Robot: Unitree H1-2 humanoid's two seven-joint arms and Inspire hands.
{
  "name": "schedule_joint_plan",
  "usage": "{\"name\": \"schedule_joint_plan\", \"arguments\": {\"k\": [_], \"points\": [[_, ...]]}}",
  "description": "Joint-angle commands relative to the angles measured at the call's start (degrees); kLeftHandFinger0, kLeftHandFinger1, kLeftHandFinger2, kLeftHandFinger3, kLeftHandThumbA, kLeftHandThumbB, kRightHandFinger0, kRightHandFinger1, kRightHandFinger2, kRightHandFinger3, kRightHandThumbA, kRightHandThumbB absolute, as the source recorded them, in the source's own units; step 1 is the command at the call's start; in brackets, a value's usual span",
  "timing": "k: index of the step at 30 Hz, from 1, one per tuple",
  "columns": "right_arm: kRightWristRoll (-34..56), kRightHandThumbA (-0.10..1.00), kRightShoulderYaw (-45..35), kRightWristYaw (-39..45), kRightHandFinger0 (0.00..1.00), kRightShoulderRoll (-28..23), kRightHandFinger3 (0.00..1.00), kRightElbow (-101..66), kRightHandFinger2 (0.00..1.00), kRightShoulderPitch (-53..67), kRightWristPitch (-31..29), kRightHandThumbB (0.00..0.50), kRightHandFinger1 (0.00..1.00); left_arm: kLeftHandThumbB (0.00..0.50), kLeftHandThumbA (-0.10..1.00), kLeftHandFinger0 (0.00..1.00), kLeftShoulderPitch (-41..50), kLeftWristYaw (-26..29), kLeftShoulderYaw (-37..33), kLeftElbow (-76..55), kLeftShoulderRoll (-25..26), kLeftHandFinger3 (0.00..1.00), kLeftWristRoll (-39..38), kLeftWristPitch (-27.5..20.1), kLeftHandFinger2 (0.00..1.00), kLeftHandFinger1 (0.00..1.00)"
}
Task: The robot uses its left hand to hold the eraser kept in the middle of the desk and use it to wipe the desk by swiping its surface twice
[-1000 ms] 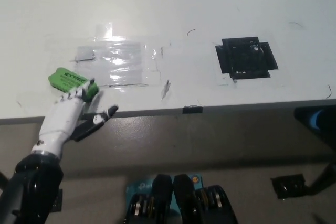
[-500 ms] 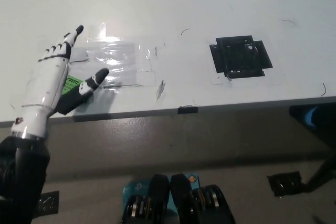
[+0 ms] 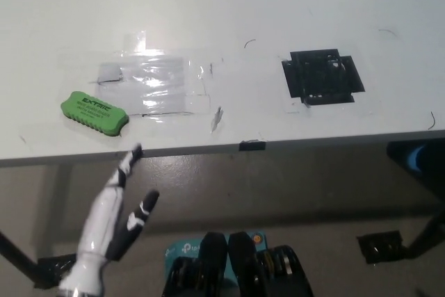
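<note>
One clear tape patch (image 3: 322, 76) beside eraser (image 3: 94, 111)

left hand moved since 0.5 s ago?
Yes. The left hand, open, has pulled back off the desk: it was over the green eraser, now it hangs below the desk's front edge, eraser uncovered.

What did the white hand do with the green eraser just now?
The left hand let go of the green eraser and drew back off the desk, fingers open. The eraser lies alone near the front edge. The black tape square stayed put.
</note>
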Motion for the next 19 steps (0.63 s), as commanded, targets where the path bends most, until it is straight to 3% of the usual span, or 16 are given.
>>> {"name": "schedule_joint_plan", "arguments": {"k": [1, 6, 7, 8, 9, 13, 17, 19], "points": [[0.8, 1.00, -0.1, 0.4, 1.00, -0.7, 1.00, -1.3, 1.00, -1.4, 0.3, 0.113, 1.00, 0.341, 1.00, 1.00, -0.2, -0.7, 1.1, 4.2, -1.5, 1.00, -7.7, -5.5, 1.00, 1.00], [0.7, 1.00, 0.3, 0.5, 1.00, -0.7, 1.00, -1.2, 1.00, -1.2, -0.3, 0.103, 1.00, 0.393, 1.00, 1.00, -0.1, -1.0, 2.4, 10.5, -3.3, 1.00, -10.1, -3.7, 1.00, 1.00], [0.6, 1.00, 0.4, 0.5, 1.00, -0.7, 1.00, -1.2, 1.00, -1.1, -0.2, 0.090, 1.00, 0.389, 1.00, 1.00, -0.2, -1.8, 3.2, 12.4, -4.1, 1.00, -13.1, -4.1, 1.00, 1.00], [0.5, 1.00, 0.5, 0.5, 1.00, -0.6, 1.00, -1.1, 1.00, -1.2, -0.1, 0.082, 1.00, 0.341, 1.00, 1.00, -0.2, -2.2, 3.6, 13.2, -4.2, 1.00, -14.5, -4.2, 1.00, 1.00], [0.6, 1.00, 0.6, 0.6, 1.00, -0.5, 1.00, -1.0, 1.00, -1.2, -0.6, 0.068, 1.00, 0.373, 1.00, 1.00, -0.5, -1.7, 3.8, 14.2, -4.3, 1.00, -13.7, -4.2, 1.00, 1.00], [0.9, 1.00, 0.6, 0.4, 1.00, 0.0, 1.00, -0.9, 1.00, -0.8, -1.0, 0.053, 1.00, 0.316, 1.00, 1.00, -1.2, -1.1, 4.5, 19.6, -4.8, 1.00, -13.7, -6.9, 1.00, 1.00], [1.0, 1.00, 0.4, 0.1, 1.00, 0.5, 1.00, -0.8, 1.00, -1.1, -1.1, 0.042, 1.00, 0.368, 1.00, 1.00, -2.6, -0.9, 5.3, 21.8, -4.6, 1.00, -14.0, -5.7, 1.00, 1.00], [0.8, 1.00, 0.6, 0.2, 1.00, 0.4, 1.00, -0.7, 1.00, -1.1, -1.1, 0.046, 1.00, 0.359, 1.00, 1.00, -3.0, -0.6, 5.9, 23.2, -4.8, 1.00, -14.5, -4.9, 1.00, 1.00]]}}
